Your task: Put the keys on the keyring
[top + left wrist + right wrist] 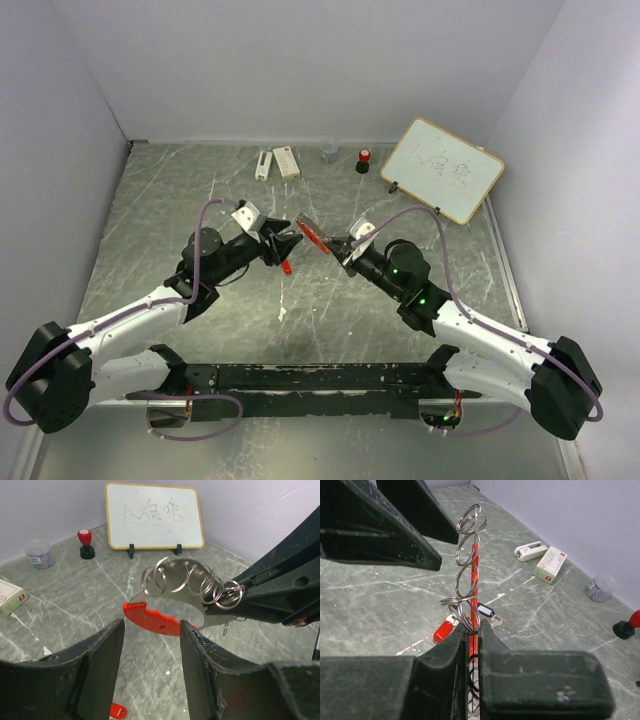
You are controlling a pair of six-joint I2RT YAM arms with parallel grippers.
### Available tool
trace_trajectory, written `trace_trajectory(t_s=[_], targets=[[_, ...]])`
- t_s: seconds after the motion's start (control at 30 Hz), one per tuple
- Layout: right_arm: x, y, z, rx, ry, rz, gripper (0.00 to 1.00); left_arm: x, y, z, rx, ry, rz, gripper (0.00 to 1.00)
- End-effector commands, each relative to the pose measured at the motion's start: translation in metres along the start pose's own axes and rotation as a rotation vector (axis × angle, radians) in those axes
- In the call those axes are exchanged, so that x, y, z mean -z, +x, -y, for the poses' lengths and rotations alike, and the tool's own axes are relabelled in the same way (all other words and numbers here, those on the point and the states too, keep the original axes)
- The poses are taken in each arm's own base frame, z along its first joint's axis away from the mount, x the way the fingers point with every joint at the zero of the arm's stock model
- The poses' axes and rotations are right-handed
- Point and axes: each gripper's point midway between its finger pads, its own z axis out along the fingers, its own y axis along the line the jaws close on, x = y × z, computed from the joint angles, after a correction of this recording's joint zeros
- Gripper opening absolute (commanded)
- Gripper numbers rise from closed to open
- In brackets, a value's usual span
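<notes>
My right gripper (343, 250) is shut on the keyring (312, 233) and holds it in the air over the middle of the table. The keyring is a curved grey piece (176, 592) with a red fob (152, 620) and several silver rings (468, 555) threaded on it. My left gripper (151, 625) stands open just short of the fob, nothing between its fingers. Both keys lie on the table below: one with a red tag (441, 630), also visible from above (286, 266), and one with a black tag (485, 611).
At the back wall stand a small whiteboard (442, 168), a red-capped black stamp (364, 160), a jar of paper clips (329, 153), a small box (286, 162) and a white stapler (263, 164). The walls close in on three sides.
</notes>
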Motion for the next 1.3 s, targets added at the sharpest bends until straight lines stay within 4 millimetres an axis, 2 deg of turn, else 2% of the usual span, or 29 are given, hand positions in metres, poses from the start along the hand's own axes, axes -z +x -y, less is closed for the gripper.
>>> trace_trajectory(t_s=[0.0, 0.2, 0.37, 0.63, 0.93, 1.2, 1.27], targets=[[0.003, -0.017, 0.009, -0.015, 0.036, 0.031, 0.00, -0.004, -0.005, 0.006, -0.050, 0.049, 0.009, 0.59], [0.004, -0.010, 0.016, -0.032, 0.073, -0.030, 0.00, -0.009, -0.002, -0.004, -0.047, 0.001, 0.004, 0.56], [-0.001, -0.001, 0.024, -0.047, 0.120, -0.099, 0.00, -0.011, 0.006, -0.021, -0.033, -0.092, -0.043, 0.54], [-0.011, 0.018, 0.034, -0.078, 0.183, -0.219, 0.00, -0.003, 0.018, -0.043, -0.048, -0.218, -0.099, 0.54], [-0.014, 0.028, 0.042, -0.090, 0.229, -0.286, 0.00, -0.008, 0.029, -0.056, -0.065, -0.275, -0.155, 0.52], [-0.011, 0.035, 0.047, -0.097, 0.268, -0.330, 0.00, -0.011, 0.042, -0.057, -0.046, -0.276, -0.201, 0.57], [-0.009, 0.037, 0.048, -0.097, 0.276, -0.336, 0.00, -0.012, 0.045, -0.057, -0.049, -0.275, -0.215, 0.62]])
